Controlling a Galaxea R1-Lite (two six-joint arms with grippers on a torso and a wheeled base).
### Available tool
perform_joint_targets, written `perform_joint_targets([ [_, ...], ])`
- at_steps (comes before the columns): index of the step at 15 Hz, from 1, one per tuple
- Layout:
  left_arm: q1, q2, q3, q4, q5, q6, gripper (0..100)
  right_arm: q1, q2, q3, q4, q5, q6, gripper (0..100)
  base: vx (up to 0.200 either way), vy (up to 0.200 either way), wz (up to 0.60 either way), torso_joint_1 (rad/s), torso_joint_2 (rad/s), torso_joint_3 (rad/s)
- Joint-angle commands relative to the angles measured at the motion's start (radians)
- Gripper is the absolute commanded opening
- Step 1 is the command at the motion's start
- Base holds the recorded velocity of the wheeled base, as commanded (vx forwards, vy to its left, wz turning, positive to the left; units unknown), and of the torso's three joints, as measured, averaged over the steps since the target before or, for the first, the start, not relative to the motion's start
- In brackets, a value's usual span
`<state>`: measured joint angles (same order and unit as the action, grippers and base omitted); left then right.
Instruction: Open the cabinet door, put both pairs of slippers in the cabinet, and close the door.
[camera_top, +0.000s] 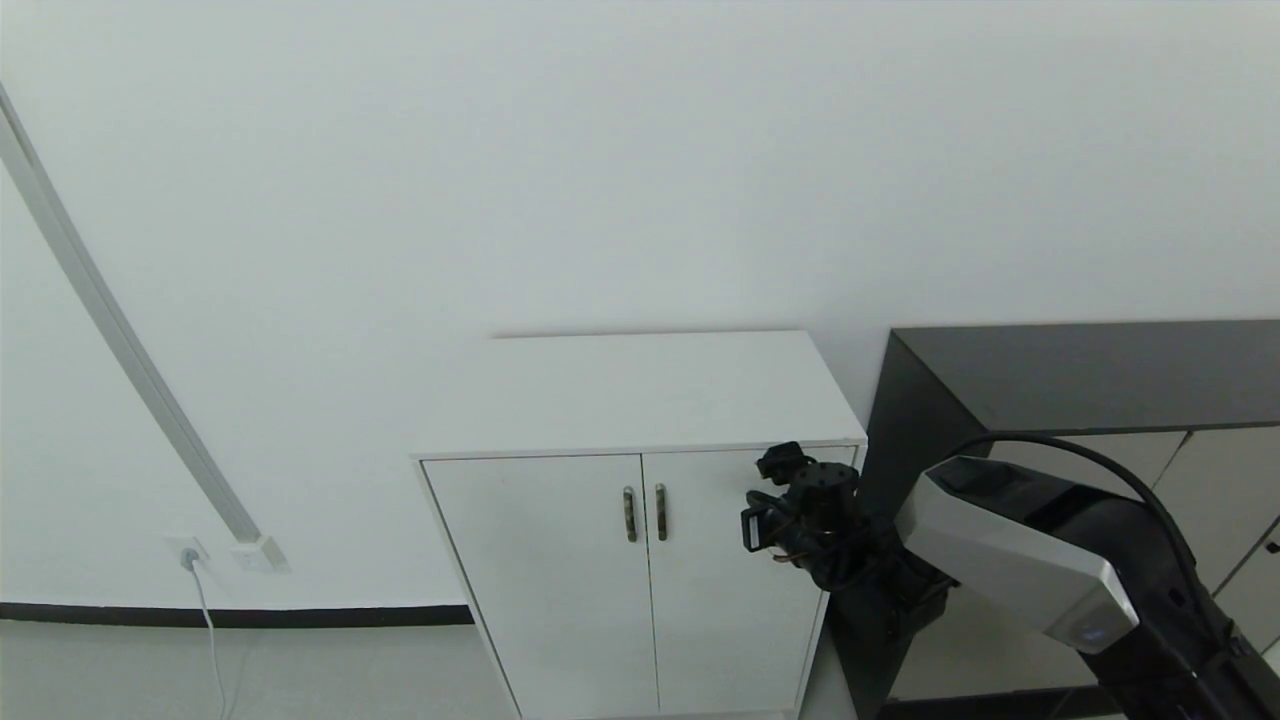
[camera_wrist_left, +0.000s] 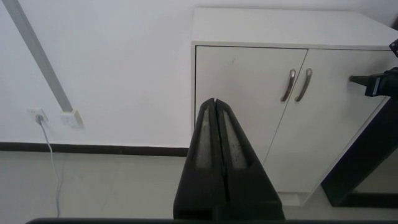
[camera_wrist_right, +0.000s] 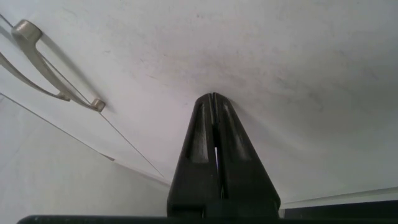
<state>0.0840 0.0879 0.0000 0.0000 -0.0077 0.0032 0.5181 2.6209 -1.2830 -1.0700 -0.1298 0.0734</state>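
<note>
The white cabinet (camera_top: 640, 400) stands against the wall with both doors shut. Two curved metal handles (camera_top: 645, 513) sit side by side at the middle seam. My right gripper (camera_top: 760, 520) is in front of the right door, to the right of the handles; in its wrist view its fingers (camera_wrist_right: 213, 99) are shut with nothing between them, the tips very near the door panel (camera_wrist_right: 280, 56), and the handles (camera_wrist_right: 37, 53) lie off to one side. My left gripper (camera_wrist_left: 214, 106) is shut and empty, held back from the cabinet (camera_wrist_left: 249, 81), facing the left door.
A black cabinet (camera_top: 1080, 370) stands right beside the white one on its right. On the wall to the left are a slanted cable duct (camera_top: 110, 320) and a socket with a plugged-in white cord (camera_top: 190, 555). Light floor lies before the cabinet (camera_wrist_left: 93, 186).
</note>
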Motion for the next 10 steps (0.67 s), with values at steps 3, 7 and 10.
perform_joint_targets([
  [3,0.000,0.000,0.000,0.000,0.000,0.000,0,0.005,-0.039,0.062,-0.025,-0.004,0.000,0,0.000,0.000,0.00,0.000,0.00,0.000],
  [7,0.000,0.000,0.000,0.000,0.000,-0.002,0,0.002,-0.145,0.240,-0.110,-0.005,0.000,0,0.000,0.000,0.00,0.000,0.00,0.000],
  [10,0.000,0.000,0.000,0.000,0.002,-0.002,0,-0.029,-0.251,0.415,-0.180,-0.011,0.000,0,0.000,0.000,0.00,0.000,0.00,0.000],
])
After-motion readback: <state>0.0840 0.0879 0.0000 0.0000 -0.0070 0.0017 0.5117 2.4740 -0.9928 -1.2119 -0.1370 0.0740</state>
